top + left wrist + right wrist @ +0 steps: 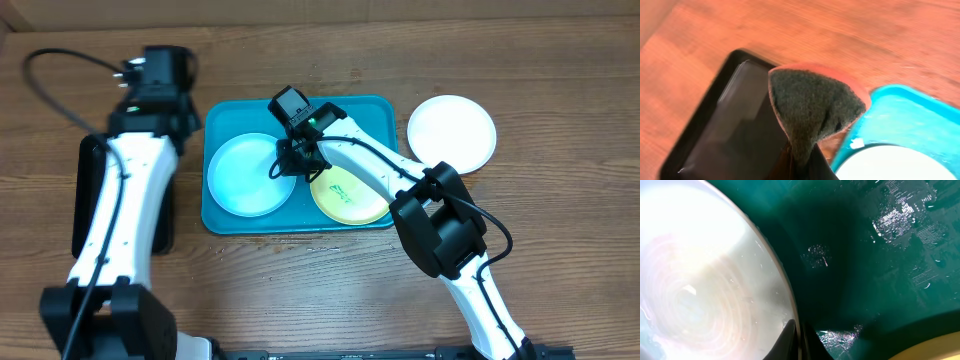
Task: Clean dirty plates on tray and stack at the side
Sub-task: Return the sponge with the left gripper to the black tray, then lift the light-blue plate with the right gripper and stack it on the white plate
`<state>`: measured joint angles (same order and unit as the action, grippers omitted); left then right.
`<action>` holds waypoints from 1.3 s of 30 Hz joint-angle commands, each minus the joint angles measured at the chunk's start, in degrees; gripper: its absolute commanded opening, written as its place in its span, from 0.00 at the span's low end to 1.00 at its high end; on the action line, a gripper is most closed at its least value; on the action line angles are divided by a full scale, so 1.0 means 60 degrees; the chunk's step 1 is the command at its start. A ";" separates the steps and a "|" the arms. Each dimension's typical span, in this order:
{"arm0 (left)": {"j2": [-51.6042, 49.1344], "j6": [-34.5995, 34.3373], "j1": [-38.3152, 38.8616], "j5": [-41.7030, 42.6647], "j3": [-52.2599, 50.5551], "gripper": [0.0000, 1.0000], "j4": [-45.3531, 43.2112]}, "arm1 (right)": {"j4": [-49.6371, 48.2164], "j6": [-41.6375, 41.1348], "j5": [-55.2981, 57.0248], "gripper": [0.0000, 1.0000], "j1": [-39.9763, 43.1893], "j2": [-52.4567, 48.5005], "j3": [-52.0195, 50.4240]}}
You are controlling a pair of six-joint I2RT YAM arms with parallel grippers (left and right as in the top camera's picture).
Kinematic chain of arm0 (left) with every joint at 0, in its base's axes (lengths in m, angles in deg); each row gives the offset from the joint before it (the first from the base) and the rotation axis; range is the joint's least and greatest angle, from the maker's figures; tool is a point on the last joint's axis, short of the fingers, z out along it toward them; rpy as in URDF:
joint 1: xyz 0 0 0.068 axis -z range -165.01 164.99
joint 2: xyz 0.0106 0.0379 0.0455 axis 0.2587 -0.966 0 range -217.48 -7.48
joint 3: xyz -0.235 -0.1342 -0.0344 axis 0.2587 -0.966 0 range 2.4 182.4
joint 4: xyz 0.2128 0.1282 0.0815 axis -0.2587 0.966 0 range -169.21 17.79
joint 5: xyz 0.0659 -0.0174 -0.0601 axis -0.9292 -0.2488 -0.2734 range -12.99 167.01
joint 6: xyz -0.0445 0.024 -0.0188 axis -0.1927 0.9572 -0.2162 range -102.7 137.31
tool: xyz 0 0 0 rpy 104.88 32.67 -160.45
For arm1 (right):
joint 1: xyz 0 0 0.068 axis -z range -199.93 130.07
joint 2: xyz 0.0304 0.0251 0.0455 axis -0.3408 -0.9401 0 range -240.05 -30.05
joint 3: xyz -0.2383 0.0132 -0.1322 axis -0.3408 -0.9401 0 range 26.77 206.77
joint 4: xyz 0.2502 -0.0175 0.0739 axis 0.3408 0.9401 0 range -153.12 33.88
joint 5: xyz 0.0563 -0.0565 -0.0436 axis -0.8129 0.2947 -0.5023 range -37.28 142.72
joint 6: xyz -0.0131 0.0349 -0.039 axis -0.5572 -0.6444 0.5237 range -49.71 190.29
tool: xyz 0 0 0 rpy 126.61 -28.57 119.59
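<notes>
**On the turquoise tray [385,110]: two plates, a third beside it**

Overhead: the tray holds a pale cyan plate [245,180] and a smeared yellow-green plate [350,205]. A white plate [452,133] lies on the table [300,290] just right of it. The right gripper [287,160] sits at the pale cyan plate's right edge.

Left wrist: the left gripper [802,162] pinches a sponge [810,105], with the black tray [715,135] behind it.

Right wrist: the fingers are pressed together at the pale cyan plate's rim.
</notes>
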<state>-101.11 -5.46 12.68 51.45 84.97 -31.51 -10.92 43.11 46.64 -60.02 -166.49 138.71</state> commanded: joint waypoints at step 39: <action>-0.1592 -0.0528 -0.4044 0.5227 0.1621 1.00 0.1257 | 0.4601 0.2084 0.9504 0.04 -0.0973 0.0350 0.5184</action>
<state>-111.18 -7.89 -11.51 80.50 94.21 -24.32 14.11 53.69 80.34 -62.08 -166.38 164.37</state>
